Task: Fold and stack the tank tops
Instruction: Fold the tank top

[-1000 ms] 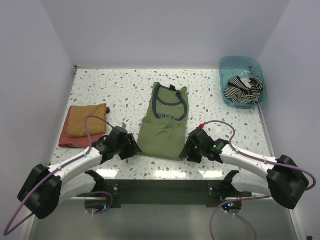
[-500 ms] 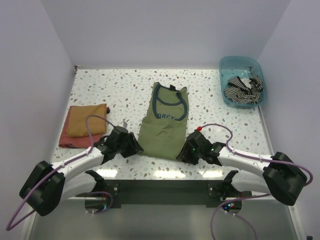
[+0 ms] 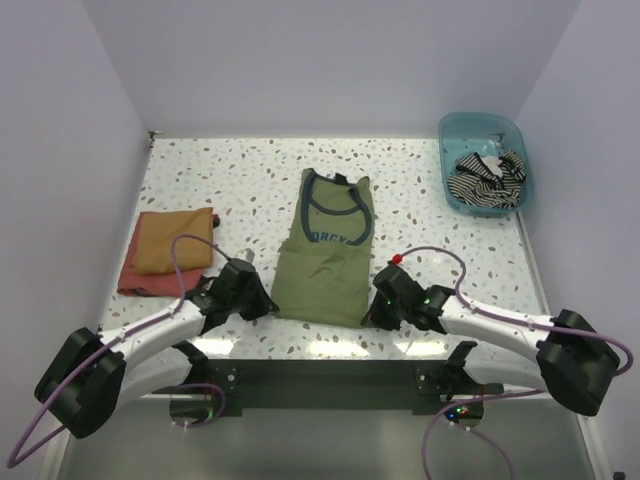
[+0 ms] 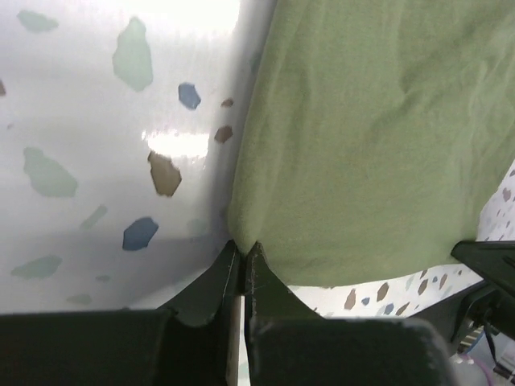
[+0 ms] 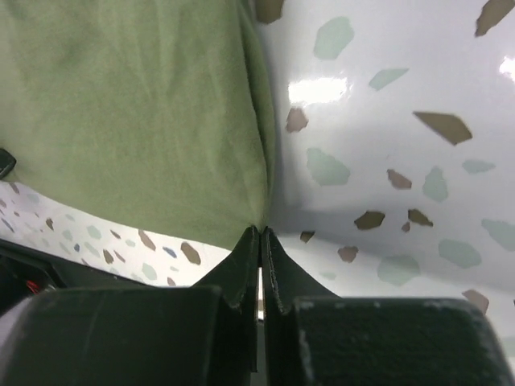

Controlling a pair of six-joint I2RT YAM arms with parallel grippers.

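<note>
The olive-green tank top (image 3: 325, 255) with navy trim lies flat in the middle of the table, neck toward the back. My left gripper (image 3: 268, 305) is shut on its near-left hem corner (image 4: 241, 237), the cloth pinched between the tips. At the near-right hem corner (image 5: 259, 221) my right gripper (image 3: 372, 312) is shut on the cloth too. The striped tank top (image 3: 487, 178) lies crumpled in the blue bin (image 3: 448, 130) at the back right.
A folded orange and red cloth (image 3: 165, 248) lies at the left of the speckled table. The table's near edge runs just in front of both grippers, with the arm bases below it.
Both grippers went from open to shut on the hem corners. The near hem has pulled straighter and slightly nearer, and the shirt shifted a little.
</note>
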